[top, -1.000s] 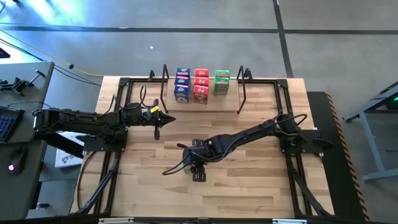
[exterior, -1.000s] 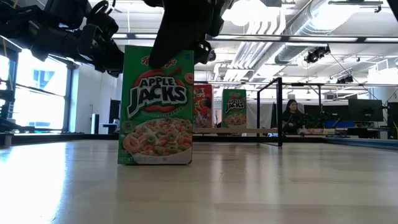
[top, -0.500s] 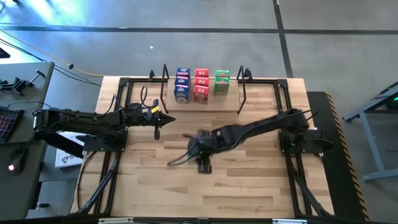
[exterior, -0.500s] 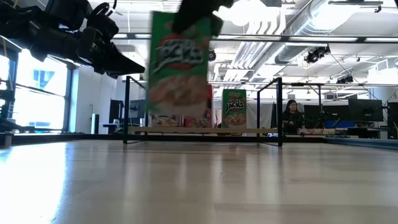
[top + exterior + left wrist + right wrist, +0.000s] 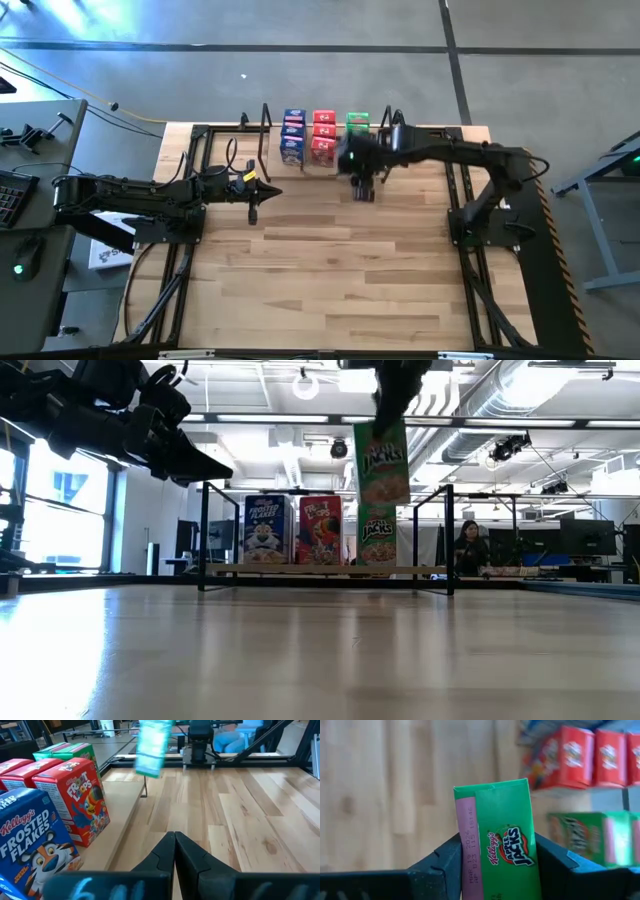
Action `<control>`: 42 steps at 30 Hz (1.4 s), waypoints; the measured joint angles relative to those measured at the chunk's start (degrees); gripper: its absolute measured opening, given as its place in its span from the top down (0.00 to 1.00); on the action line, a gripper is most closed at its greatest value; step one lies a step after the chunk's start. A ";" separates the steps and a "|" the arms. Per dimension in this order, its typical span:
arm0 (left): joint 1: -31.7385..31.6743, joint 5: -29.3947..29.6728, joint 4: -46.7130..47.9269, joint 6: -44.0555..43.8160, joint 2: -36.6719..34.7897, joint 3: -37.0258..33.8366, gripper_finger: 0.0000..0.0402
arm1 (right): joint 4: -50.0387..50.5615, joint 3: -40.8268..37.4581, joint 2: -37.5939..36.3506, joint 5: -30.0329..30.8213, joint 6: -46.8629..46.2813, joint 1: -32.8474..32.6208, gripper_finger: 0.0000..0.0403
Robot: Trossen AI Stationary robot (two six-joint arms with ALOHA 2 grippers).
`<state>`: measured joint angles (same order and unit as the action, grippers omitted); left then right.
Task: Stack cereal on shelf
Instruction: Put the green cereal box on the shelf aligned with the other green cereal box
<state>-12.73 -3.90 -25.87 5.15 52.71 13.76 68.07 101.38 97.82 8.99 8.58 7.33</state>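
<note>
A green Apple Jacks cereal box (image 5: 381,461) hangs in the air at the shelf's right end, with my right gripper (image 5: 359,172) shut on it. It hangs in front of and above a green box (image 5: 377,541) that stands on the shelf. The shelf's light board (image 5: 330,570) carries rows of blue (image 5: 293,138), red (image 5: 323,137) and green (image 5: 357,128) boxes standing on their bases. To the shelf's left, my left gripper (image 5: 252,204) waits above the table, shut, its fingertips (image 5: 175,838) together. My right gripper pinches the green box at its top end (image 5: 496,847) between its two fingers (image 5: 445,865), one on each side of the top flap. The fingers come from above, slanting down. The box hangs below them, slightly tilted, clear of table and shelf.
Black wire-frame supports (image 5: 265,130) (image 5: 392,140) stand at the shelf's two ends. The plank table's near half (image 5: 330,280) lies bare. A person (image 5: 468,545) sits in the room beyond the table.
My right gripper has lifted the green box off the middle of the table and carried it up and toward the far edge, to the shelf's right end. The box, which stood upright on the table, now hangs clear.
</note>
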 joint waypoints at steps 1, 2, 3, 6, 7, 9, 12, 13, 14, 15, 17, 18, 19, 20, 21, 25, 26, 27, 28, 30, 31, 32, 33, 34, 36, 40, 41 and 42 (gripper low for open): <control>0.00 0.00 -0.01 0.00 0.00 0.00 1.00 | -0.37 -0.55 0.10 -0.52 1.82 1.79 0.57; 0.00 0.01 0.01 0.00 0.00 0.00 1.00 | -1.41 -1.38 0.14 -1.15 3.31 3.38 0.57; 0.00 0.02 0.02 0.00 0.00 0.00 1.00 | -2.52 -2.21 0.30 -1.93 4.74 5.00 0.57; 0.00 0.04 0.02 0.00 0.00 0.00 1.00 | -4.73 -4.75 0.40 -4.29 7.75 8.93 0.57; 0.00 0.04 0.02 0.02 0.00 0.00 1.00 | -6.21 -5.84 0.33 -4.99 8.33 10.10 0.57; 0.00 0.04 -0.01 0.02 0.00 0.00 1.00 | -7.74 -8.01 0.33 -6.29 9.45 12.16 0.57; 0.00 0.04 0.00 0.02 0.00 0.00 1.00 | -11.96 -11.43 0.33 -6.34 11.44 14.20 0.57; 0.00 0.04 -0.02 0.02 0.00 0.00 1.00 | -13.55 -12.36 0.35 -6.35 12.00 14.72 0.57; 0.00 0.04 -0.02 0.00 0.00 0.00 1.00 | -14.40 -13.17 0.35 -6.56 12.41 15.16 0.57; 0.00 0.04 -0.02 0.00 0.00 0.00 1.00 | -15.21 -13.89 0.33 -6.68 12.73 15.58 0.57; 0.00 0.04 -0.02 0.00 0.00 0.00 1.00 | -17.87 -15.22 0.35 -6.68 13.21 16.26 0.57; 0.00 0.04 -0.02 0.00 0.00 0.00 1.00 | -18.47 -15.58 0.35 -6.64 13.12 16.56 0.57; 0.00 0.04 -0.03 0.02 0.00 0.00 1.00 | -18.91 -15.80 0.35 -6.47 12.72 16.83 0.57; 0.00 0.04 -0.04 0.01 0.00 0.00 1.00 | -19.48 -15.95 0.35 -6.10 12.19 17.04 0.57; 0.00 0.04 -0.04 0.00 0.00 0.00 1.00 | -19.66 -15.97 0.35 -5.90 12.01 17.10 0.57; 0.00 0.04 -0.07 0.00 0.00 0.00 1.00 | -19.87 -15.97 0.35 -5.03 11.15 17.07 0.54; 0.00 0.04 -0.07 0.00 0.00 0.00 1.00 | -19.89 -15.97 0.35 -5.21 10.80 17.07 0.53; 0.00 0.04 -0.07 0.00 0.00 0.00 1.00 | -19.89 -15.97 0.35 -5.59 10.81 17.05 0.52; 0.00 0.04 -0.08 -0.05 0.00 0.00 1.00 | -19.89 -15.97 0.35 -5.80 10.83 17.05 0.50; 0.00 0.04 -0.09 -0.34 0.00 0.00 1.00 | -20.01 -15.97 0.35 -5.81 10.78 17.05 0.47; 0.00 0.04 -0.09 -0.38 0.00 0.00 1.00 | -20.05 -15.97 0.35 -5.72 10.78 17.05 0.46; 0.00 0.04 -0.09 -0.39 0.00 0.00 1.00 | -20.05 -15.97 0.35 -5.43 10.78 17.05 0.45; 0.00 0.04 -0.09 -0.39 0.00 0.00 1.00 | -20.04 -15.97 0.35 -4.99 10.78 17.04 0.44; 0.00 0.04 -0.09 -0.39 0.00 0.00 1.00 | -20.05 -15.97 0.35 -4.49 10.78 17.03 0.43; 0.00 0.04 -0.09 -0.39 0.00 0.00 1.00 | -20.07 -15.97 0.35 -3.14 10.82 17.01 0.42; 0.00 0.04 -0.09 -0.39 0.00 0.00 1.00 | -21.30 -15.97 0.35 -0.87 10.95 17.01 0.42; 0.00 0.04 -0.09 -0.39 0.00 0.00 1.00 | -21.46 -15.91 0.35 -0.63 10.98 17.01 0.42; 0.00 0.04 -0.09 -0.39 0.00 0.00 1.00 | -21.33 -15.61 0.36 -0.58 10.98 17.01 0.42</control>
<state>-12.73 -3.86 -25.96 4.75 52.71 13.76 46.74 85.77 98.18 8.41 19.55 24.34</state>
